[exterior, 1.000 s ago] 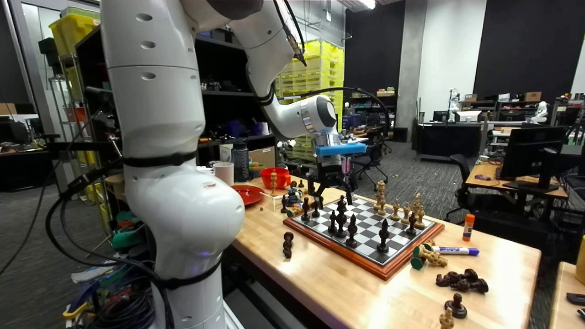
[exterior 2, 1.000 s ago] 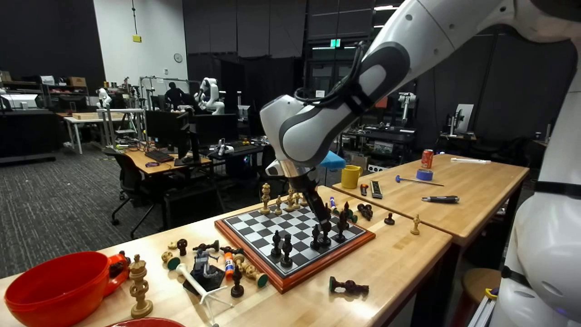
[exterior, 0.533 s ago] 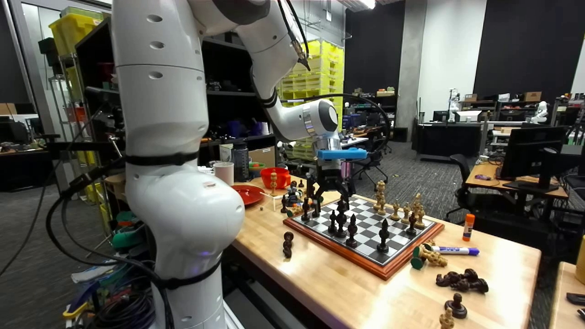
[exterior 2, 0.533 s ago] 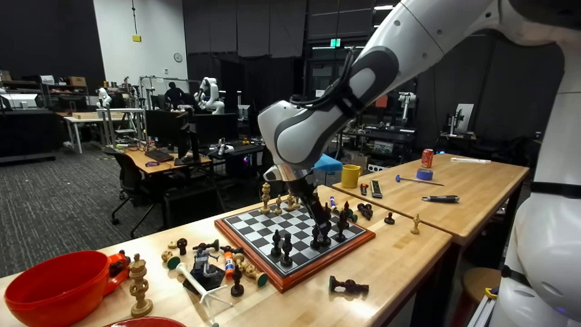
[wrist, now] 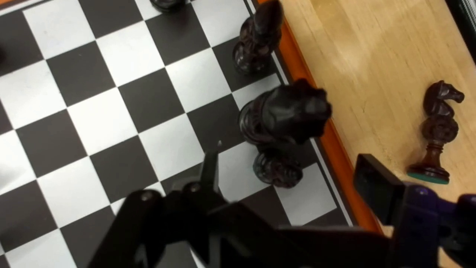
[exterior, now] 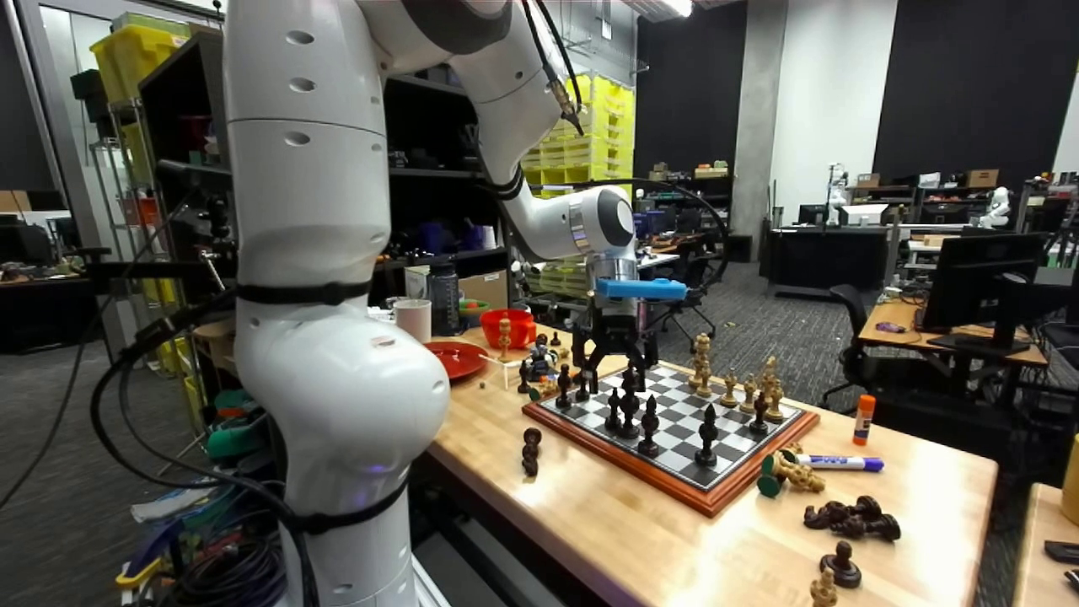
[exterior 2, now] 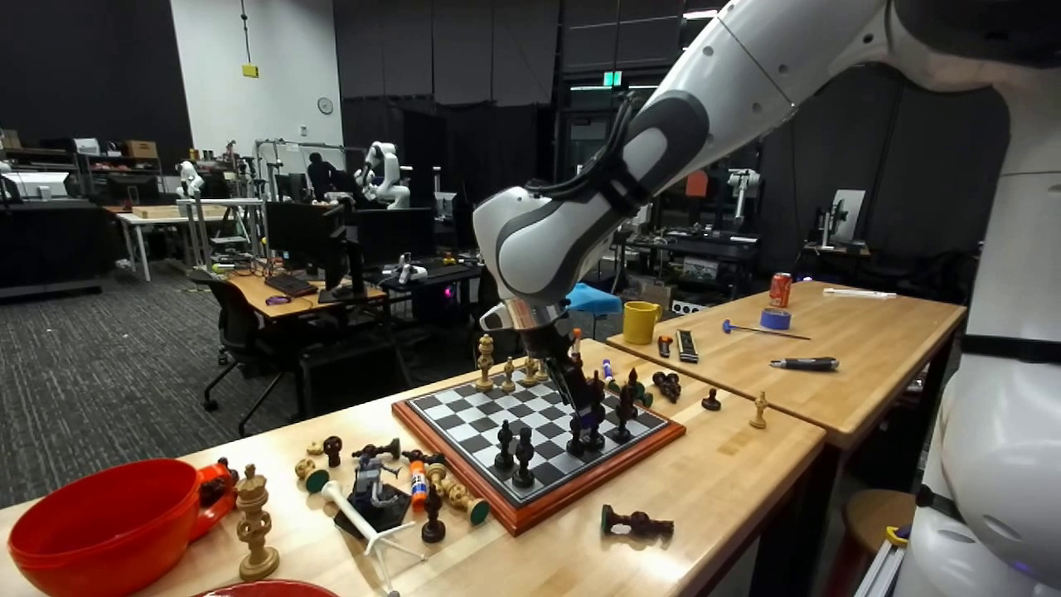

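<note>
My gripper [wrist: 293, 169] is open and empty above the near edge of the chessboard [exterior: 708, 497]. In the wrist view its fingers stand wide apart, with a small dark piece [wrist: 279, 169] in the gap as seen from above. A tall dark piece [wrist: 290, 111] stands close beside that small one, and a dark bishop-like piece [wrist: 256, 41] stands farther along the same edge. In an exterior view the gripper [exterior: 614, 381] hangs just behind the tall dark piece [exterior: 629, 409]. In another exterior view the gripper [exterior 2: 583, 413] partly covers the tall piece. Contact cannot be told.
A dark knight [wrist: 440, 126] lies on the table beside the board. Light pieces [exterior 2: 485, 365] stand on the board's far side. A red bowl [exterior 2: 116, 526], a white tripod [exterior 2: 365, 518], a glue stick [exterior 2: 419, 485] and fallen pieces [exterior: 856, 518] lie around the board.
The gripper has come down a little and turned slightly, its fingers now beside the tall dark piece. The arm has shifted slightly with it. No chess piece has visibly moved.
</note>
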Robot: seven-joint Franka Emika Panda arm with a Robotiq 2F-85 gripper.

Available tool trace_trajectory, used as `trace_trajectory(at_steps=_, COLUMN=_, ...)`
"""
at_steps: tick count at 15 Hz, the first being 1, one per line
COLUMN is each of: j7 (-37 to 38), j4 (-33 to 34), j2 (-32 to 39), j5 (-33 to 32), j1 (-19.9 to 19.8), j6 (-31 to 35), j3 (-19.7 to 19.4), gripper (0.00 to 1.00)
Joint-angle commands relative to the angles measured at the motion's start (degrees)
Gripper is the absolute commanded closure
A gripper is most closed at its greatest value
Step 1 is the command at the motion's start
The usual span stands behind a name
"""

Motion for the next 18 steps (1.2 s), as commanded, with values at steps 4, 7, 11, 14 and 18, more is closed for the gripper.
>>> trace_trajectory(at_steps=4, j7=-3.2, j4=1.5, j2=1.3, j5=1.7, j1=-1.0, j6=-0.3, j3=0.1, gripper=0.65)
trace_trajectory(at_steps=7, j7=-3.5, j4=1.5, j2=1.7, j5=1.4, j1=-1.0, j6=-0.4, j3=0.3, gripper=0.87)
trace_trajectory(at_steps=11, j7=-3.5, j4=1.3, j2=1.5, j5=1.0, j1=-0.7, j6=-0.3, j3=0.6, gripper=0.94)
trace_trajectory(at_steps=14, j7=-3.6, j4=1.0, j2=0.9, j5=0.7, j1=-0.2, j6=-0.2, j3=1.2, gripper=0.94)
trace_trajectory(at_steps=18, j7=-4.1, j4=0.7, j2=0.6, j5=0.7, j1=0.6, j6=-0.2, j3=2.5, gripper=0.94)
